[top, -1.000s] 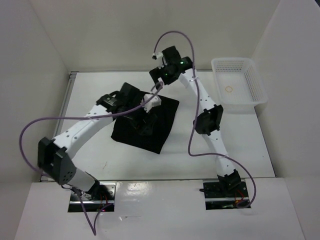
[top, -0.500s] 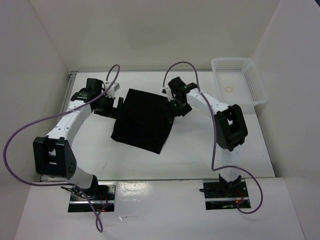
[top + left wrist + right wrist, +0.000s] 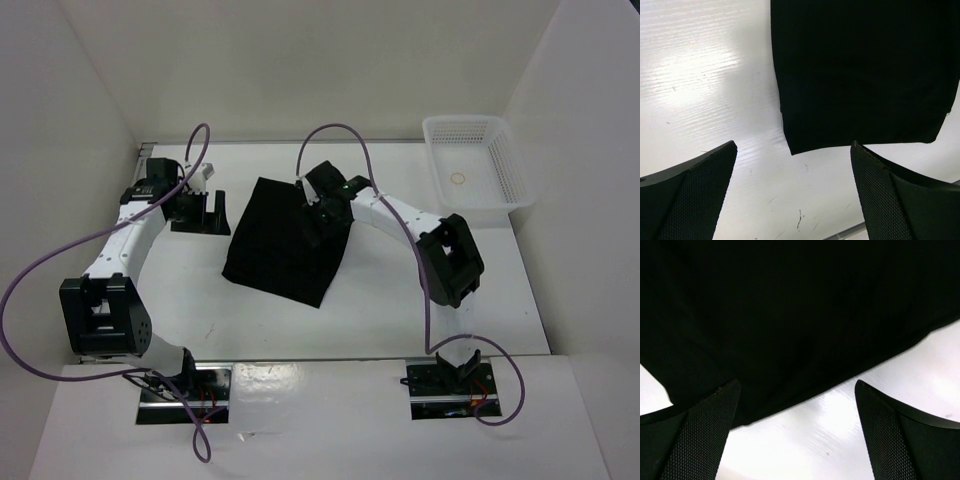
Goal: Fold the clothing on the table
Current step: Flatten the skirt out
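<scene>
The black clothing (image 3: 285, 245) lies flat on the table (image 3: 480, 300), a compact rectangle. The left gripper (image 3: 200, 214) hovers beside its left edge, and the right gripper (image 3: 318, 224) hangs over its far right corner. Both have their jaws spread and empty, likely poised for another fold.

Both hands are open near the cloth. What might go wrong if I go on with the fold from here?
The right hand hangs open over an edge of the clothing; closing there may bunch fabric or slip off. The left hand faces a corner from over bare table, so it might close on nothing. Uneven grips would likely skew the fold.
</scene>
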Tool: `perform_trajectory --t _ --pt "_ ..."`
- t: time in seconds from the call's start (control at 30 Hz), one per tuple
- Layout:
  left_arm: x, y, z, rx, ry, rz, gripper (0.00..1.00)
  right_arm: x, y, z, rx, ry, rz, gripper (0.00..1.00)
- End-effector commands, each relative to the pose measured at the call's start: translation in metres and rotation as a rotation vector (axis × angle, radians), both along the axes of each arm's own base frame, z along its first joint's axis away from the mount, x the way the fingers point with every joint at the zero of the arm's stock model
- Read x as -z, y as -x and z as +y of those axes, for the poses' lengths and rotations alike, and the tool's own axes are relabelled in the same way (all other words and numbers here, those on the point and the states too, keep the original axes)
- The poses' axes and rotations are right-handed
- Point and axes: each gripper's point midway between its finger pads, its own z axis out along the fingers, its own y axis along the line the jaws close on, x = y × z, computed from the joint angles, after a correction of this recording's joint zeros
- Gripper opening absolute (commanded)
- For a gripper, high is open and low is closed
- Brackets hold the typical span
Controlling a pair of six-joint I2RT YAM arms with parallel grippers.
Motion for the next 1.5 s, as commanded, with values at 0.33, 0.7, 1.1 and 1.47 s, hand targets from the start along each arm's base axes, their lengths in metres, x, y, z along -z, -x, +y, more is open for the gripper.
perform_trajectory --t 0.33,0.7,1.1,1.47 --pt "0.002 0.000 -0.002 0.015 0.008 0.004 1.00 0.045 -0.021 0.025 0.062 -0.028 0.053 1.00" --pt "0.005 0.000 -0.003 0.020 0.017 0.012 1.00 0.059 -0.023 0.004 0.016 0.086 0.017 1.00" --pt "0.004 0.001 -0.006 0.029 0.032 0.011 1.00 0.077 -0.043 -0.051 -0.024 0.298 -0.074 1.00" --pt "0.003 0.003 -0.011 0.059 0.048 0.011 1.00 0.052 -0.068 -0.063 -0.052 0.321 -0.179 1.00"
